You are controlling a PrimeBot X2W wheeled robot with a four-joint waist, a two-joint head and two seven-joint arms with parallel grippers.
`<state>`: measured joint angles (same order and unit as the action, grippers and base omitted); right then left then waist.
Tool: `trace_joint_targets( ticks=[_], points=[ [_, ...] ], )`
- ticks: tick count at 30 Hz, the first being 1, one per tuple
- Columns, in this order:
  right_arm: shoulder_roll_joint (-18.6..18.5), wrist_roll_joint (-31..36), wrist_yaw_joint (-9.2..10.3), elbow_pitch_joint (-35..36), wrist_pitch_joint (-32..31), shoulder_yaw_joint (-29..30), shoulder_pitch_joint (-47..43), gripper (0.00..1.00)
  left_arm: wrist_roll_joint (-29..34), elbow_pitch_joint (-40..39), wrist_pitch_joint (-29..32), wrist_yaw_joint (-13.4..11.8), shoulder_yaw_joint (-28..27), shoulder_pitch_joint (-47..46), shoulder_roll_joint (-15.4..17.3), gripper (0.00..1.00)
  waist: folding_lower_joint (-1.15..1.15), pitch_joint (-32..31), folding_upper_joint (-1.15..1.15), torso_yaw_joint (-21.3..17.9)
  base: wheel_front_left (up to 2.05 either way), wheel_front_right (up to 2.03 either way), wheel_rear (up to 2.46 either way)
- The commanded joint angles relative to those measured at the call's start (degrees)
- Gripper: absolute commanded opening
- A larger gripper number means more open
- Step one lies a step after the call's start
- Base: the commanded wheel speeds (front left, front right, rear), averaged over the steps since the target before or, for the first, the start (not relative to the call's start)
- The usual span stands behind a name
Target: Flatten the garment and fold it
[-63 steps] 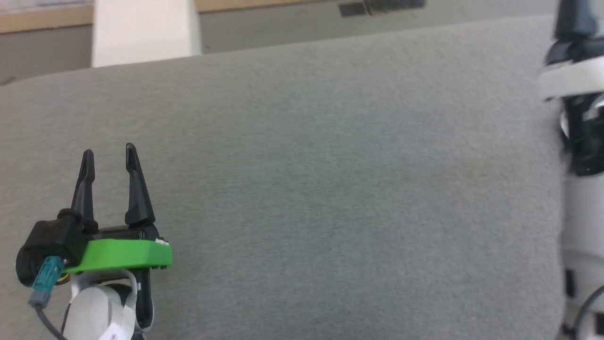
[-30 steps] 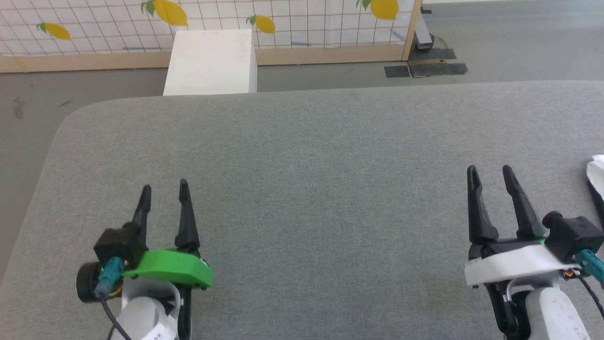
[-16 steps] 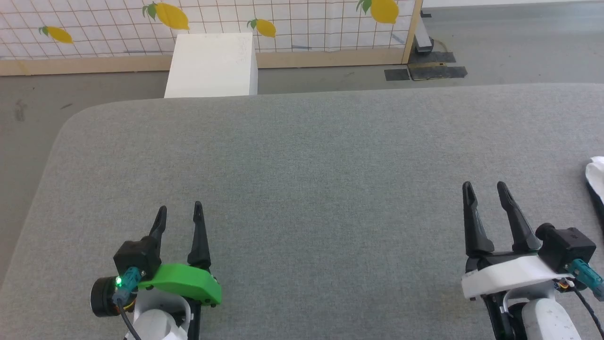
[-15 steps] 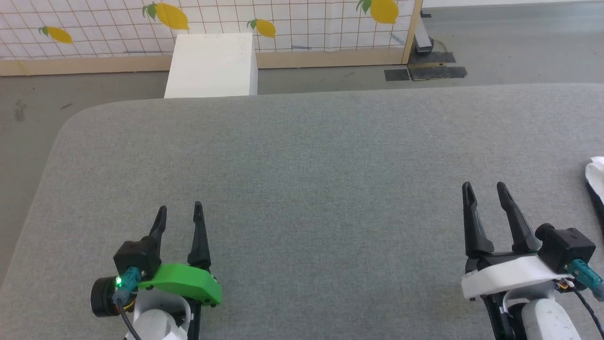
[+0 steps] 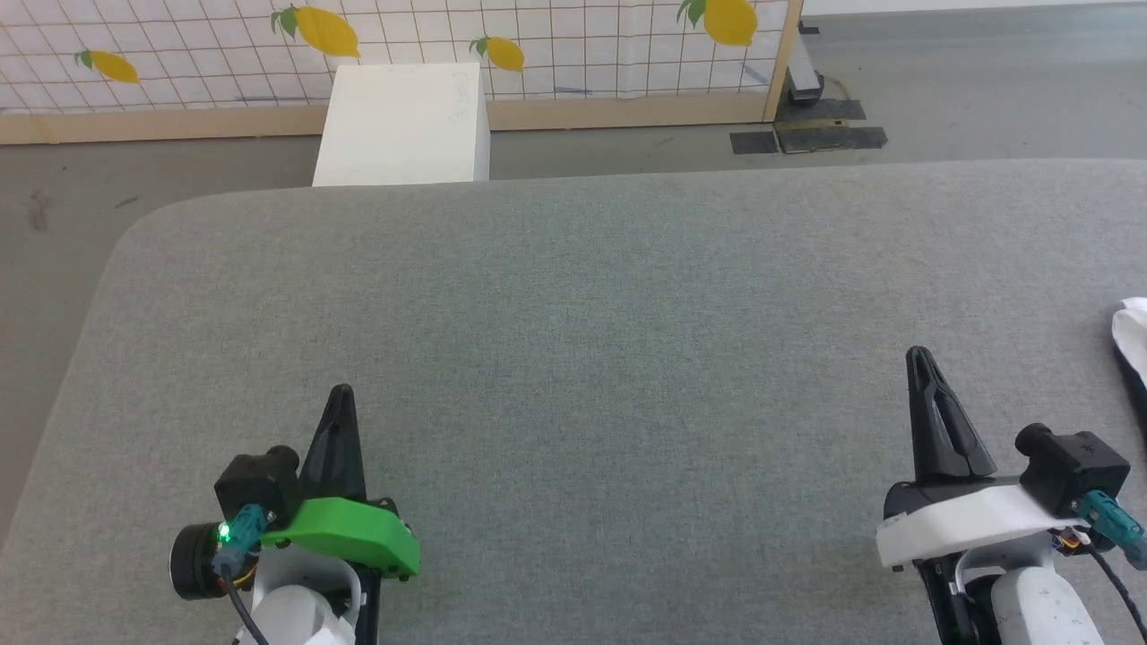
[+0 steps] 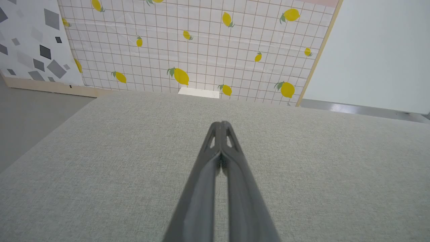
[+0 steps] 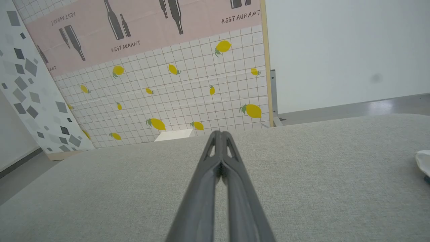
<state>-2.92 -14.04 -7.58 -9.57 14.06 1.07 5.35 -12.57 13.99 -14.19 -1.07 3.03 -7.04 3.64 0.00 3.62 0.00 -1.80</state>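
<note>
Nearest the robot, both arms rest low over the grey padded table point(image 5: 573, 358). The left gripper point(image 5: 341, 392), on its green mount, has its two dark fingers pressed together into a single point, with nothing between them. The right gripper point(image 5: 919, 353), on its white mount, is closed the same way and is also empty. Each wrist view confirms this, showing the fingers meeting at the tips above bare grey fabric. Neither gripper touches any cloth.

The stretch of table between the two grippers and beyond them is plain and flat. The garment point(image 5: 1132, 331) lies at the far right edge of the head view, to the right of the right gripper and apart from it. Only a white corner shows, with a dark strip beneath it, and the rest is cut off by the frame. The right wrist view catches the same white corner at its right edge. How the garment is lying, crumpled or spread, cannot be told from so little.

Past the table's far edge stands a white box point(image 5: 403, 121) on the floor, and behind it a tiled panel printed with lemons point(image 5: 538, 36).

The task looks to be at its end, with both arms back at rest and the garment left at the right. Next, both arms likely stay at rest with their grippers shut.
</note>
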Motion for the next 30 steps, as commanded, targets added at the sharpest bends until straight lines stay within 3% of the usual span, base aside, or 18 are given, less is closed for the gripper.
trace_joint_targets(
  ticks=[1,30],
  points=[
    [0.0,0.7,0.01,0.4,-0.3,0.0,-0.3,0.00,0.6,-0.5,0.4,0.1,-0.1,0.4,0.0,0.00,0.00,-0.1,0.00,0.0,0.00,0.00,0.00],
    [0.0,4.7,0.03,3.2,-4.5,-0.3,-1.9,0.00,4.2,-4.6,4.6,0.4,-1.0,2.4,-0.3,0.00,0.00,-1.1,0.00,0.6,0.00,0.00,0.00]
  ],
)
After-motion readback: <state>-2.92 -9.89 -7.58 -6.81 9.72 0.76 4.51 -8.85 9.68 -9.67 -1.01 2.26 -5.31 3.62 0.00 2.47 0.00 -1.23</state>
